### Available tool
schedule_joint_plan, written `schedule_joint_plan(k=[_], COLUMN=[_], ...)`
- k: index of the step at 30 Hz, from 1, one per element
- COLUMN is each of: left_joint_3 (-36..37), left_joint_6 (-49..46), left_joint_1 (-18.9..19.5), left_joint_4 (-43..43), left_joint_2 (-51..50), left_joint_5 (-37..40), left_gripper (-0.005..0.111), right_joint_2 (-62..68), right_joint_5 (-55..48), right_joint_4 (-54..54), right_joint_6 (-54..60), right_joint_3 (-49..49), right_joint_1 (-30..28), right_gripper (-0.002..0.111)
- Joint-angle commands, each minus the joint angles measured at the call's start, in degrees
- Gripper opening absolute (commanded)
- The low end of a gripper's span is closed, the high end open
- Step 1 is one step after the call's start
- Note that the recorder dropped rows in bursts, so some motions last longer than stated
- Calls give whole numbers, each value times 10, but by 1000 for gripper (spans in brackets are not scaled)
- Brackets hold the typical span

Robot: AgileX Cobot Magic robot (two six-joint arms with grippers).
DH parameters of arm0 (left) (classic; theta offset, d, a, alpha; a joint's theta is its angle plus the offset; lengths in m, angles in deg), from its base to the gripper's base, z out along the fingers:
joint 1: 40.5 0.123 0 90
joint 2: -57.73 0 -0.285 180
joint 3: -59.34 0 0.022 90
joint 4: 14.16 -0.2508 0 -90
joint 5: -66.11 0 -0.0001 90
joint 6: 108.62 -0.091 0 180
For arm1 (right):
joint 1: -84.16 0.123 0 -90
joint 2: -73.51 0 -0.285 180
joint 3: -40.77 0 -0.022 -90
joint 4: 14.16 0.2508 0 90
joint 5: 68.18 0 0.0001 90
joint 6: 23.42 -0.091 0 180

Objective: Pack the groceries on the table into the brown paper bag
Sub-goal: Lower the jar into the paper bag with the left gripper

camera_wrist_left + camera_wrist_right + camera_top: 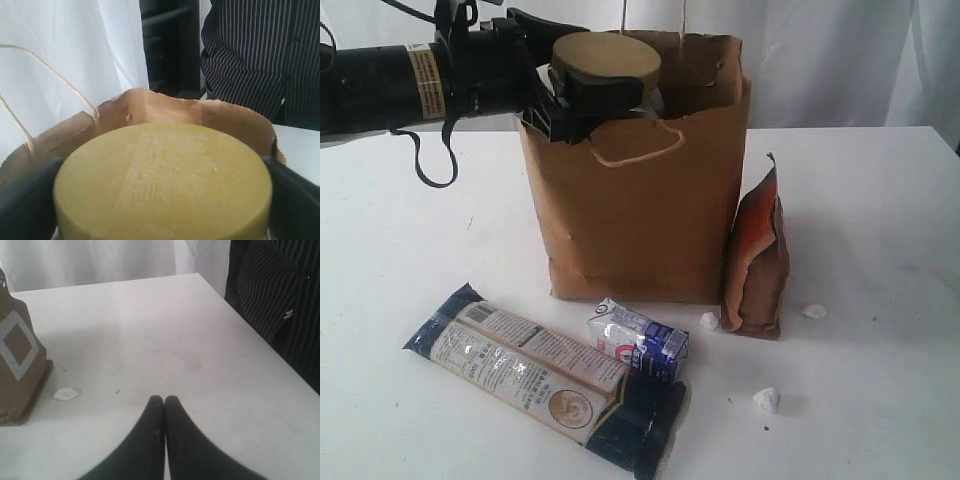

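Gripped the jar (605, 58) around its lid with the left end effector (600, 98) spread wide, above the left side of the bag (640, 220). Held the right end effector (160, 407) shut and empty over the desk (175, 340). Risked snagging the handle (638, 152) and tipping the bag over.

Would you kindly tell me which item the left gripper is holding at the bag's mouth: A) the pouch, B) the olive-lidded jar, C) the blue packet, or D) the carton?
B: the left gripper clamps the olive-lidded jar at the rim of the bag, while the packet, carton and pouch rest on the table.
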Motion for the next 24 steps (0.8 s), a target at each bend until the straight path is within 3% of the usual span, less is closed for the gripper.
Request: schedule_joint_plan(k=[1, 19, 24], left_joint_3=[-7, -7, -7], left_joint_6=[12, 10, 9], left_joint_1=[1, 1, 1], left_joint_4=[7, 6, -5], left_joint_2=[6, 6, 6], left_joint_5=[-15, -11, -11], left_gripper=[61, 62, 86], right_joint_2=[-3, -3, -3], right_joint_5=[2, 2, 2], right_joint_4=[1, 1, 1], right_joint_6=[0, 0, 0], right_joint_3=[-3, -3, -3], right_joint_1=[0, 0, 0], right_gripper=[0, 0, 0])
